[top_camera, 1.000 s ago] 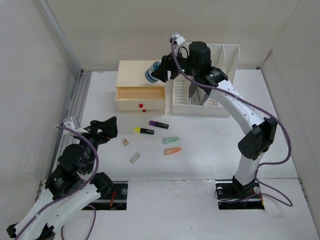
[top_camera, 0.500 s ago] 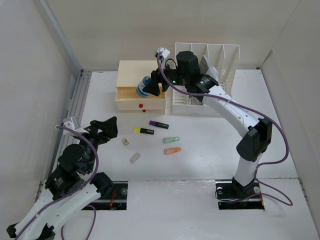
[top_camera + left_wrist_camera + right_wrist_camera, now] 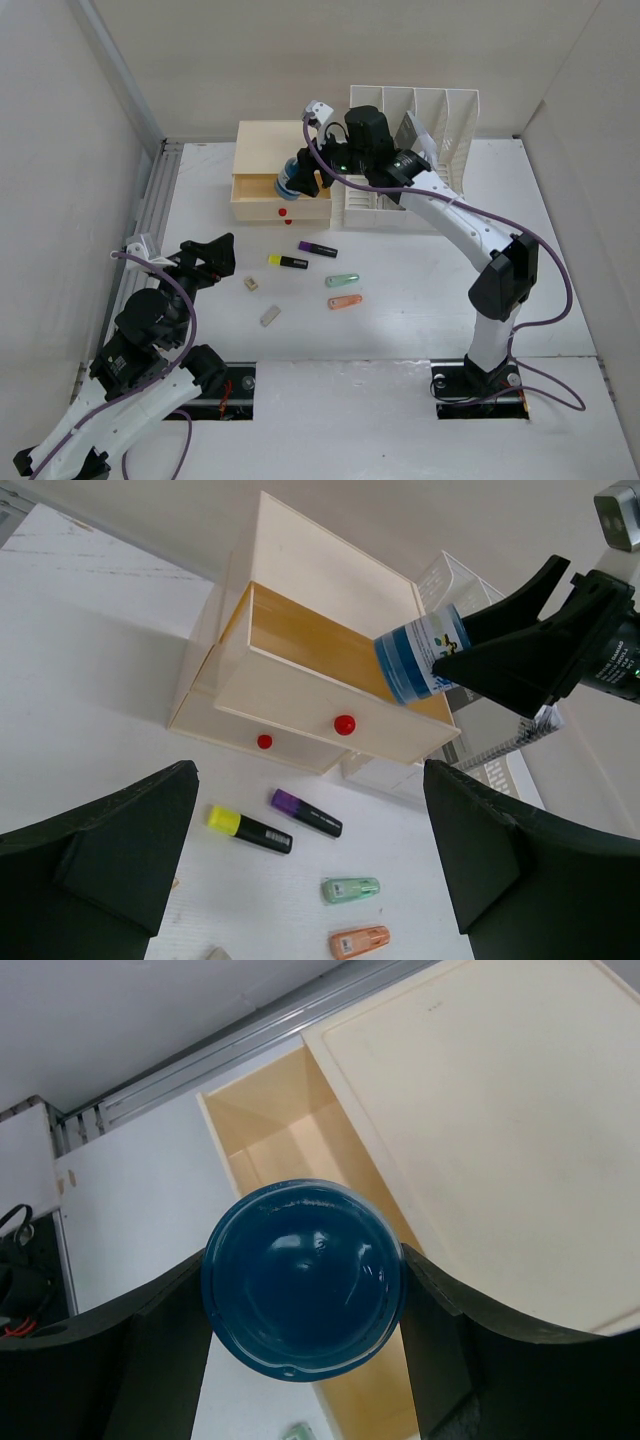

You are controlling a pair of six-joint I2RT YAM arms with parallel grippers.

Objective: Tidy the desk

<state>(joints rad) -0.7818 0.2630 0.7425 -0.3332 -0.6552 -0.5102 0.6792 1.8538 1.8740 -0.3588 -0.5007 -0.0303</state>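
Drawer interior partly hidden behind blue jar clamped in right gripper; left gripper gapes wide.

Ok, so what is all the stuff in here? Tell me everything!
desk: one, white, under everything
drawer box: one, cream, far side, top drawer open
knobs: two, red, on the drawer fronts
file rack: one, white, right of the drawer box
container: one, blue, over the open drawer
yellow highlighter: one, yellow-capped, mid-desk
purple highlighter: one, purple-capped, beside the yellow one
capped pieces: two, mint green and orange, nearer than the highlighters
blocks: two, tan and grey, nearer the left arm
left pincer: one, black, open, near left
right pincer: one, black, gripping the container
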